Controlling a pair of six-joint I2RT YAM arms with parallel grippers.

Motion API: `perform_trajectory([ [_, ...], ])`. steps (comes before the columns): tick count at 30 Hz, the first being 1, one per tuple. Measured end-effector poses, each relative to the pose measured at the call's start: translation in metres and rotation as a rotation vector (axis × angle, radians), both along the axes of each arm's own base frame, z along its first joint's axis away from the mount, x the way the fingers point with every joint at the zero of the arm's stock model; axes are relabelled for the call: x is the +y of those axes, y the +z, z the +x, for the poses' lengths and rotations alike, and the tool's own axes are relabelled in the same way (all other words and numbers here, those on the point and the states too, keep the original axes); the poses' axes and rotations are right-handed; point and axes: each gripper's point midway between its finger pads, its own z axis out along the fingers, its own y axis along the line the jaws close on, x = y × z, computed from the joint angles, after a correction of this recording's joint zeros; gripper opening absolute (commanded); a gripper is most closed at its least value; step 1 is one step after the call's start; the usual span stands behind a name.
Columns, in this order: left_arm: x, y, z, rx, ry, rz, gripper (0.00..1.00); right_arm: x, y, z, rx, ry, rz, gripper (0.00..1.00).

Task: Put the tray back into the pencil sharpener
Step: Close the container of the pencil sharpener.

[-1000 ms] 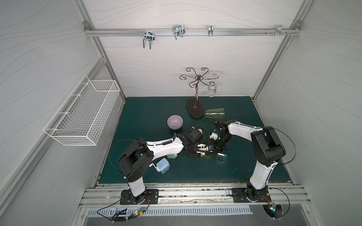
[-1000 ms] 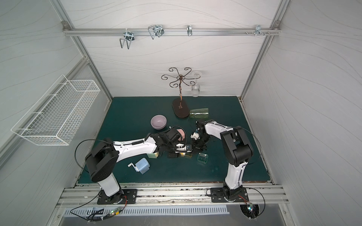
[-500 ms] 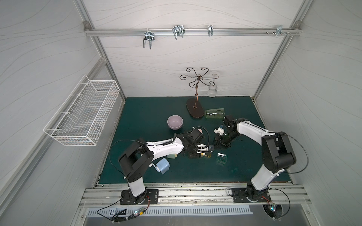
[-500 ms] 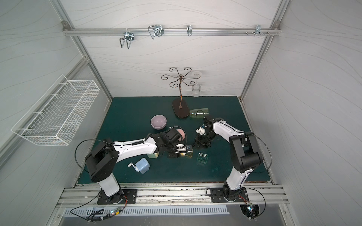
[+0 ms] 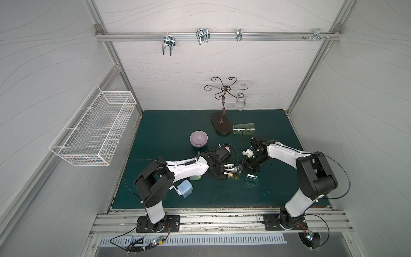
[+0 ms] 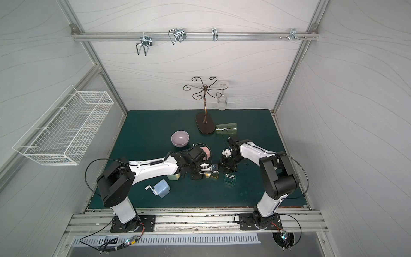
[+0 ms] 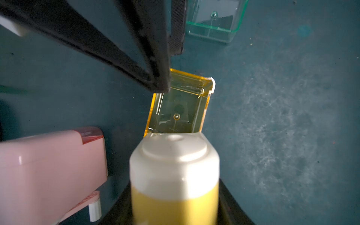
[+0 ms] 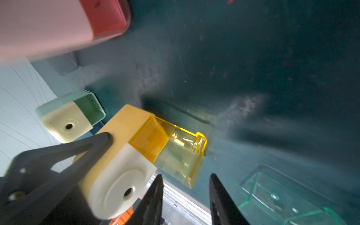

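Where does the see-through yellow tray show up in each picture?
Top view: yellow tray sits just below the picture's centre.
Top view: tray again just below centre.
Left wrist: tray mid-picture, beyond the yellow sharpener.
Right wrist: tray mid-picture, poking out of the sharpener.
Shared landmark: clear green tray, near it in all four.

A lilac bowl (image 5: 198, 138) sits upright on the dark green surface (image 5: 169, 124). Near it stands a bronze stand (image 5: 221, 123), and a wine glass (image 5: 240, 103) hangs upside down from one of its arms. A green tumbler (image 5: 243, 129) lies on its side just beside the stand's base. A blue sharpener (image 5: 185, 188) with a white crank lies near the front edge. A pink sharpener (image 7: 48, 169) holds a red tray. A green sharpener (image 8: 70, 115) lies with its slot open, and a clear green tray (image 5: 251, 179) sits well apart from it. A wire basket (image 5: 95, 131) hangs on the side wall, and hooks (image 5: 169, 44) hang from the rail.
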Motion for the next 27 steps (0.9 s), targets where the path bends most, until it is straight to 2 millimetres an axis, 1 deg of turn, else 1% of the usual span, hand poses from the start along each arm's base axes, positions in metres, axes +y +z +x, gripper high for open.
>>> perform_trajectory([
  [4,0.000,0.000,0.000,0.002,0.009,-0.001,0.15,0.002,-0.009,-0.003,0.015,0.001,-0.013,0.30],
  [16,0.000,0.000,0.001,0.001,0.011,-0.004,0.15,0.002,-0.017,-0.005,0.009,0.028,-0.050,0.14],
  [27,0.000,0.000,-0.001,-0.039,-0.065,-0.031,0.15,-0.001,-0.016,-0.004,0.001,0.108,-0.092,0.11],
])
